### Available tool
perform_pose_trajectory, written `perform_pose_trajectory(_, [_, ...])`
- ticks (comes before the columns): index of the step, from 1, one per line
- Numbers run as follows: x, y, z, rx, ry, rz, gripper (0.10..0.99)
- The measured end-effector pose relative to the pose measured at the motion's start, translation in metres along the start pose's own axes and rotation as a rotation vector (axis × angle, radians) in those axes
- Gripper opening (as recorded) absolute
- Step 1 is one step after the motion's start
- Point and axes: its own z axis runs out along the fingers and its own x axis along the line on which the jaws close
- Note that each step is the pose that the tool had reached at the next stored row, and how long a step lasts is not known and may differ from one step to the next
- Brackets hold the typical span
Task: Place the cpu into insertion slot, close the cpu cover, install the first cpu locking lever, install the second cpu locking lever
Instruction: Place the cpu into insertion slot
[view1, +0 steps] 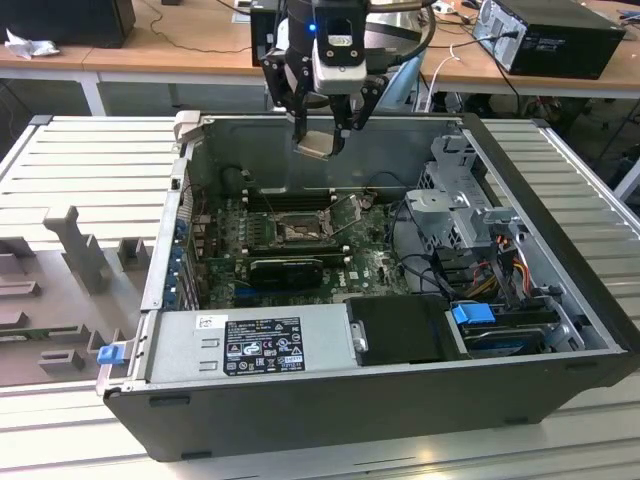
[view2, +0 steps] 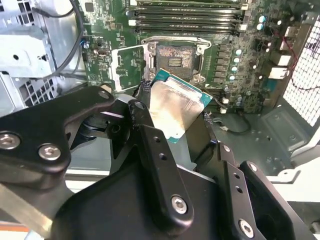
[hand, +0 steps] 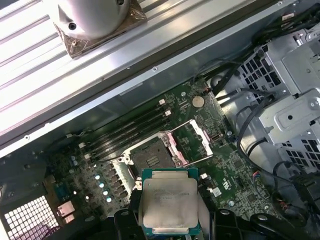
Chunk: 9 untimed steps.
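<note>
Gripper (view1: 322, 136) upper centre of exterior view, fingers clamped on cpu (view1: 314, 145) edges, chip held well above motherboard (view1: 370, 265). insertion slot (view1: 298, 230) centre frame, slightly left of gripper, bare, pin field exposed. cpu cover (hand: 177, 148) in first wrist view stands flipped open beside slot. Judged: step one, cpu placement, in hand; nothing seated yet. Next move calls for chip level, squared to slot, straight gentle descent, clear of open cover.
</note>
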Motion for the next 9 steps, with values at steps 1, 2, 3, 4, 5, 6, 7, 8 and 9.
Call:
perform_pose_trajectory(1, [0.0,0.0,0.0001,0.0,-0.0009,0.01,0.525])
perform_pose_trajectory(2, [0.0,0.0,0.0001,0.0,-0.0015,0.017,0.525])
perform_pose_trajectory(3, [0.0,0.0,0.0001,-0.001,-0.0029,0.034,0.525])
perform_pose_trajectory(4, [0.0,0.0,0.0001,-0.001,-0.005,0.058,0.525])
perform_pose_trajectory(5, [0.0,0.0,0.0001,-0.001,-0.0061,0.071,0.525])
perform_pose_trajectory(6, [0.0,0.0,0.0002,-0.002,-0.0073,0.086,0.525])
perform_pose_trajectory(7, [0.0,0.0,0.0002,-0.002,-0.008,0.093,0.525])
perform_pose_trajectory(8, [0.0,0.0,0.0002,-0.002,-0.0086,0.101,0.525])
perform_pose_trajectory(9, [0.0,0.0,0.0002,-0.002,-0.0098,0.115,0.525])
